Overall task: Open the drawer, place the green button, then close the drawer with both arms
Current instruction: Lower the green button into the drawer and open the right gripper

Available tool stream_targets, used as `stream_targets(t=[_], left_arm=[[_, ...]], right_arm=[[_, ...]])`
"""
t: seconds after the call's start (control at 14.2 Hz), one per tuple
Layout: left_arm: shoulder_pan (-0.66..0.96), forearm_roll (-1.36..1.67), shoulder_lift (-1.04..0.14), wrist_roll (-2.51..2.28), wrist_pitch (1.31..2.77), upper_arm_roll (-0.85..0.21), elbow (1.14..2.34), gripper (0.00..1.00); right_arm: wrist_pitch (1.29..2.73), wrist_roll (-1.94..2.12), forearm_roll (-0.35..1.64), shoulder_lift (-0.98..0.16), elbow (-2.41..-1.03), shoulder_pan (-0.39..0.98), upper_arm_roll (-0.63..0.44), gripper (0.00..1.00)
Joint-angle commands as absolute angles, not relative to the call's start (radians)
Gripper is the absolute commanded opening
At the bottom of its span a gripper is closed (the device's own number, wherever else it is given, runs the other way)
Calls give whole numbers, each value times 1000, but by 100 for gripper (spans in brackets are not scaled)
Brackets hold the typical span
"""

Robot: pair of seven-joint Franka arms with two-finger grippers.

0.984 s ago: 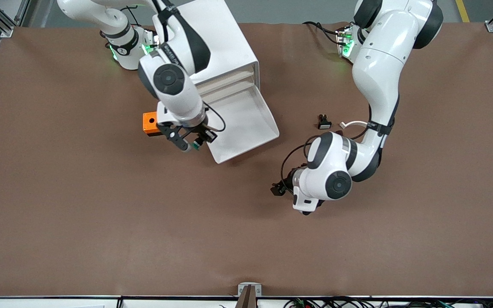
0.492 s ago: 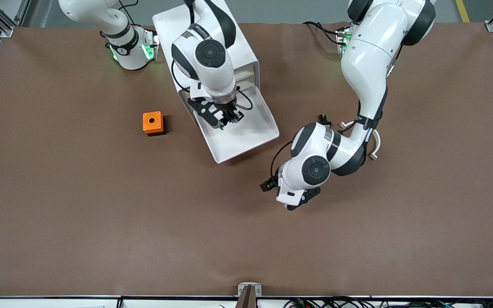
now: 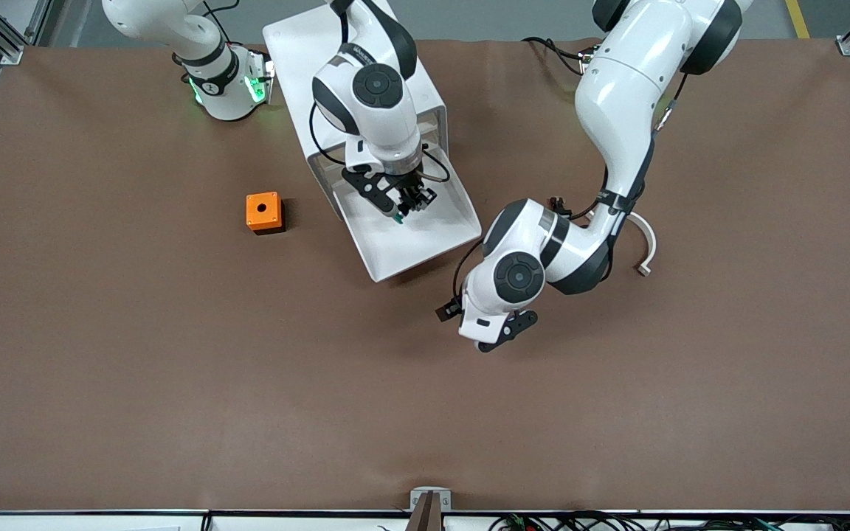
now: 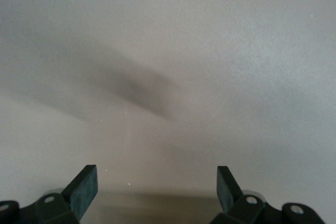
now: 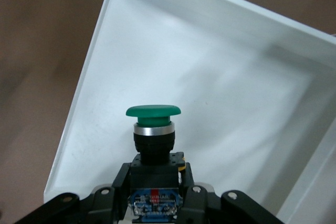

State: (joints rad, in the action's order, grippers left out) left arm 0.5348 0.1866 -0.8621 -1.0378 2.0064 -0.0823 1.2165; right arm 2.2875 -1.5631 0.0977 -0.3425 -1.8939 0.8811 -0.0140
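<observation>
White plastic drawer pulled fully out of the cabinet, right end effector poised over its tray and clamped on the green-capped button, cap tipped toward the tray floor. Judged best lowered near the floor, well inside the walls, before release, then lifted straight up. Left end effector held over bare bench, nearer the camera than the drawer, fingers spread and empty. Orange box well aside. Black switch partly hidden by the left arm; lower drawers unseen.
</observation>
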Motion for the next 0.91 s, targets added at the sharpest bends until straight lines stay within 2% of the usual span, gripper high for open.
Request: stream_targets(t=[0.0, 0.42, 0.84], left_arm=[[554, 166, -838, -1058, 2013, -69, 1239, 100], [572, 166, -836, -1060, 2013, -69, 1239, 100], [598, 163, -836, -1080, 2013, -69, 1241, 100]], right_arm=[[2296, -1578, 95, -399, -1849, 897, -25, 0], [2296, -1624, 91, -474, -1776, 917, -28, 0], [2283, -1692, 71, -479, -1781, 934, -29, 0]])
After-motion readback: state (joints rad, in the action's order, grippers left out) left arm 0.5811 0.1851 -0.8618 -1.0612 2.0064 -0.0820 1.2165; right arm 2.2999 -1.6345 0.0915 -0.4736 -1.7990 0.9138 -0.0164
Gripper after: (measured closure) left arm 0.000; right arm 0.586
